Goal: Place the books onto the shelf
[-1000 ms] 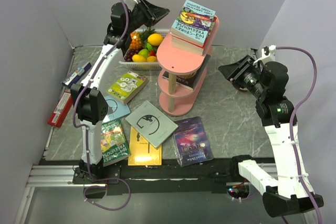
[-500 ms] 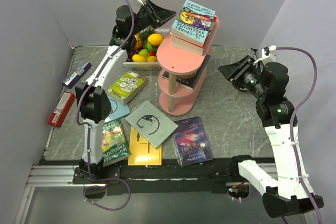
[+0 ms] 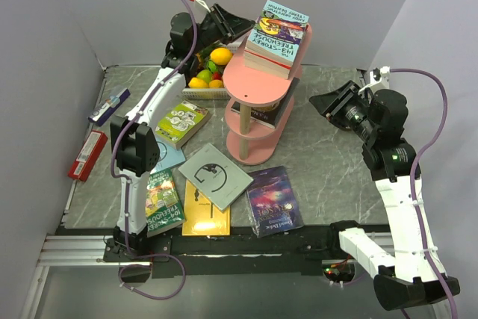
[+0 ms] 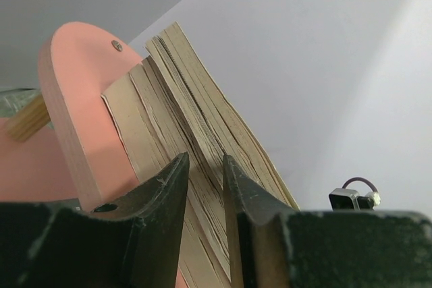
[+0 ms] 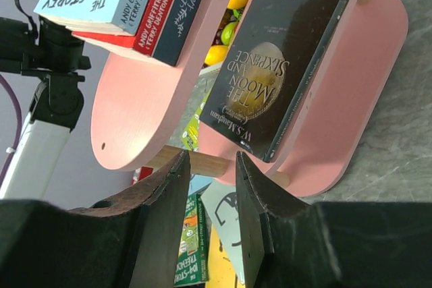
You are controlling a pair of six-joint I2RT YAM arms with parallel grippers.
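- the left fingers (image 4: 179, 175) stood narrowly parted, clamping nothing, their tips close to the page edges of the stack of paperbacks (image 4: 196, 119) on the top tier of the tall pink shelf (image 4: 67, 112) with pale wooden posts.
- the right fingers (image 5: 177, 180) hung open and empty beside the shelf, facing a dark paperback (image 5: 277, 65) on the middle tier.
- the step looked like squaring that stack. a gentle, level push would suit, since the stack sat near the tier's rim and might slide off.
- more books, among them a grey square one (image 3: 215, 175) and a purple galaxy one (image 3: 273, 199), lay on the grey marbled tabletop (image 3: 328, 169), well apart from both arms' fingers.
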